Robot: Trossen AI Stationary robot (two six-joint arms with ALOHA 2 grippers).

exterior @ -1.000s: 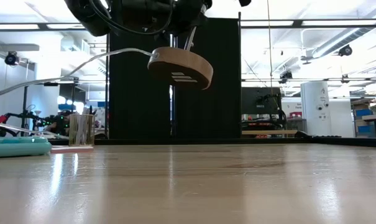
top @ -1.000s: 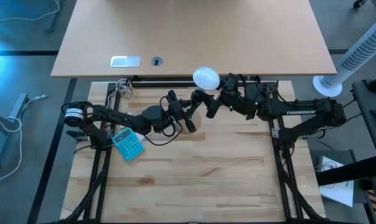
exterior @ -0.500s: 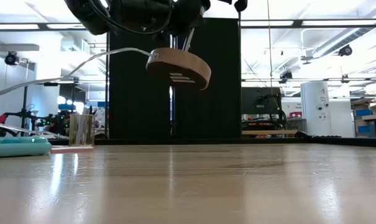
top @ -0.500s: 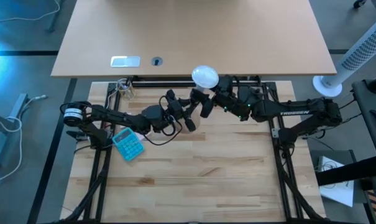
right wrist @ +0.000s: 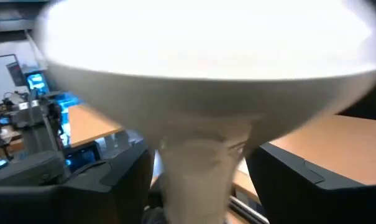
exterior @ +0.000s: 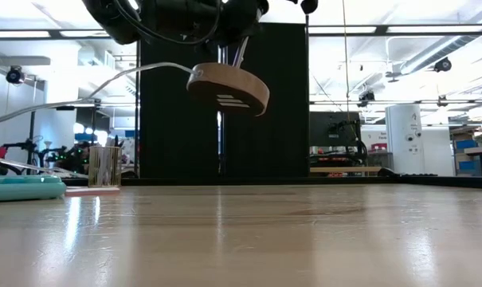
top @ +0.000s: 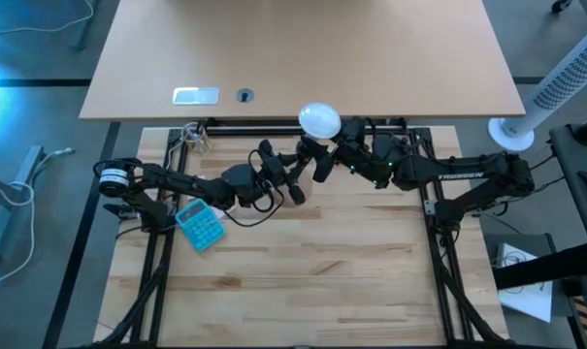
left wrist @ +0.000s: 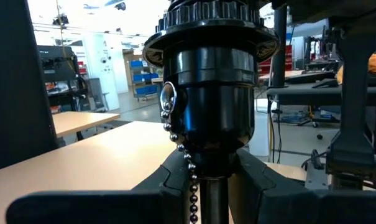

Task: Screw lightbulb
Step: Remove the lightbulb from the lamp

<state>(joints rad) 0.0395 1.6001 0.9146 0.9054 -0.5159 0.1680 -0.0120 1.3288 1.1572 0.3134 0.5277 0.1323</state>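
The white lightbulb (top: 320,119) is at the table's far middle, between the part-open fingers of my right gripper (top: 316,160); its globe fills the right wrist view (right wrist: 200,43). My left gripper (top: 291,179) is shut on the lamp base, a round wooden disc (exterior: 227,88) with a black socket (left wrist: 206,81) and a bead chain (left wrist: 186,158). The disc hangs tilted above the table, and its pale cable (exterior: 105,84) trails toward the left. The bulb is just to the far right of the socket. Whether they touch does not show. My left gripper pinches the thin stem (left wrist: 212,193) under the black socket between its two fingers (left wrist: 175,183). The lamp base is lifted clear of the table and tilted. My right gripper has the bulb's pale neck (right wrist: 200,168) between its two part-open fingers (right wrist: 113,183), coming from the table's right. The globe sticks out beyond the fingertips, clear of the table.
A teal calculator (top: 200,225) lies at the left by the left arm. A small clear glass (top: 194,139) stands at the far left corner. The near half of the wooden table (top: 303,281) is bare. A desk (top: 303,58) stands beyond the far edge.
My right gripper has gone a little toward the table's left with the bulb, closer to the socket. The bulb stays lifted clear.
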